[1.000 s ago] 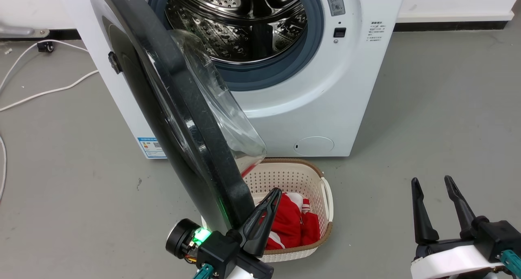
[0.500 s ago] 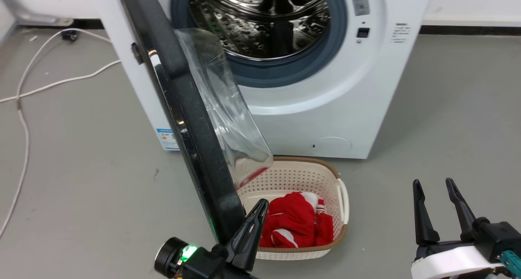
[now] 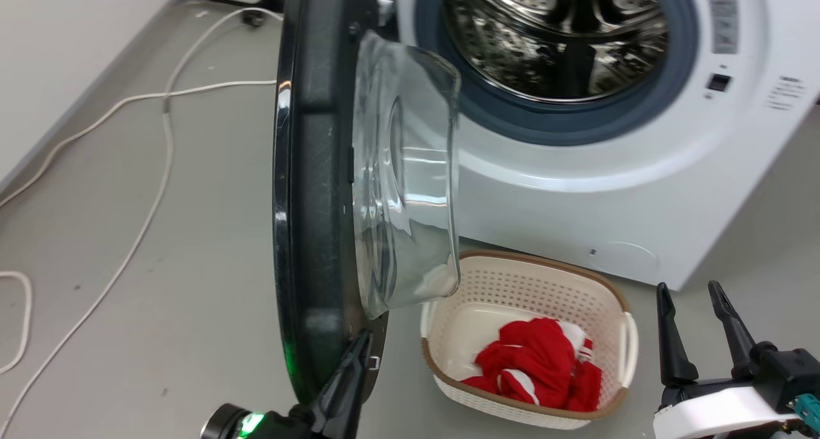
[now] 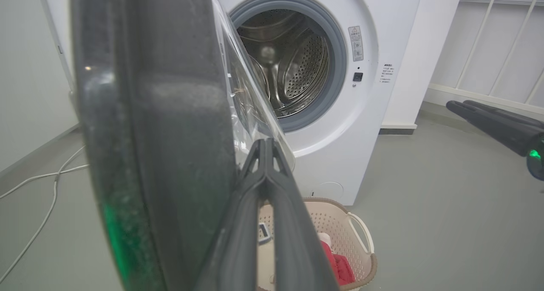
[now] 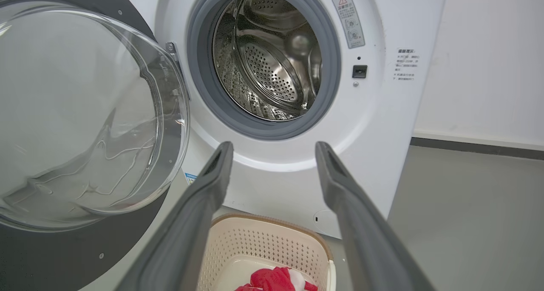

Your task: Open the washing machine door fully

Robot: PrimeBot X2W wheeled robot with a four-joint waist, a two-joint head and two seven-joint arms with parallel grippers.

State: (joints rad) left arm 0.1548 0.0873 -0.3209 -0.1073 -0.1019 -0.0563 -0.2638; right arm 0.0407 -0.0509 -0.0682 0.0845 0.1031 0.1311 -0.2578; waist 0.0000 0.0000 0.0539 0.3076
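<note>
While our left tool (image 4: 265,146), fingers pressed together, sits against the washing machine door (image 3: 314,170) | we judge it heavy, stiff; glass (image 3: 403,170) fragile | push black ring (image 3: 320,253) | right tool (image 3: 688,288) spread.

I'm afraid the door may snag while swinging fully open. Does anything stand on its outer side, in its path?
Nothing visible does. Beyond the outer face of the washing machine door there is grey floor with a white cable lying flat on it. The basket stands on the door's inner side.
</note>
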